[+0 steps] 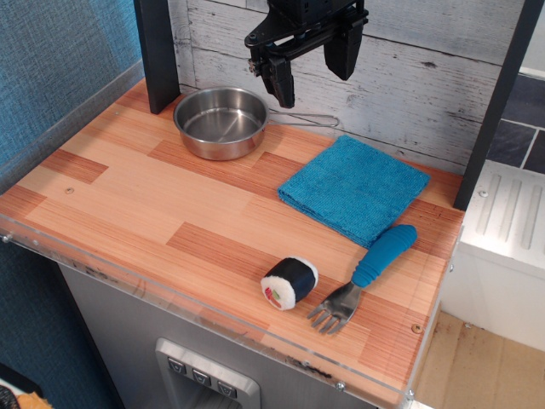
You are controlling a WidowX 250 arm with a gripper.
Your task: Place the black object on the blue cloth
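Bare steel pan (220,122) beside blue cloth (353,187)

All black up top: the claw (312,61) is matte black throughout, two thick, blocky fingers (344,51) with squared, slightly tapered tips hanging from a bulkier angular black housing. Small silvery screw heads glint on the left finger's mount. No markings or cables can be made out.
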